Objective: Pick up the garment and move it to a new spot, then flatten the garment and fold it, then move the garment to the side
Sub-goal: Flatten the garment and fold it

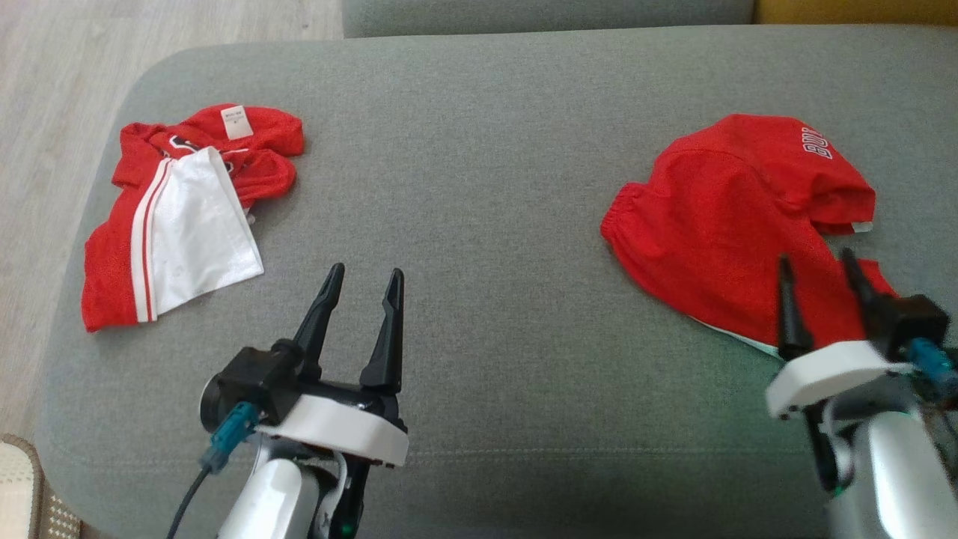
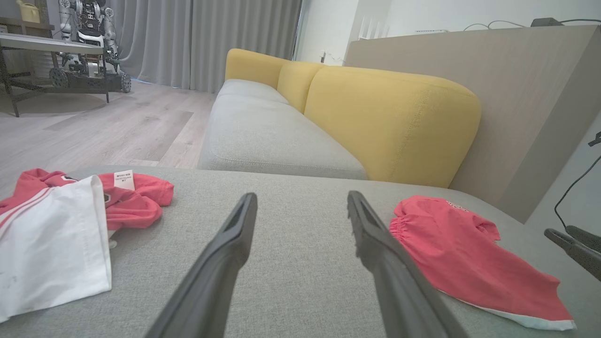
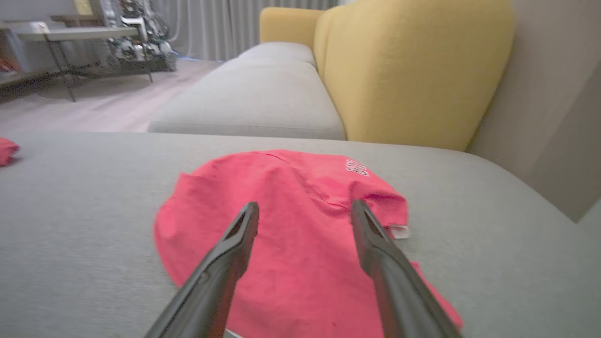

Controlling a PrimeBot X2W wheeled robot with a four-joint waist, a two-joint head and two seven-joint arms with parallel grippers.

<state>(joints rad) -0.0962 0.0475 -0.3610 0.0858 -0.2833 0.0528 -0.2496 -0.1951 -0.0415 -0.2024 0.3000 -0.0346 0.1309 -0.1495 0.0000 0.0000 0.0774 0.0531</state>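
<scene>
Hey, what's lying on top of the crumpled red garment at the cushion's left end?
A white fabric panel with red stripes lies over the crumpled red garment, plus a small white label. Whatever is beneath the panel is hidden.

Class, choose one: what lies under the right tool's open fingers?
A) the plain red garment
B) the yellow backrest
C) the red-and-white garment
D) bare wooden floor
A: in the head view the right tool points over the near edge of the plain red garment.

red garment (image 1: 718,217) lies rumpled at right, red-and-white garment (image 1: 179,224) bunched at left.
</scene>
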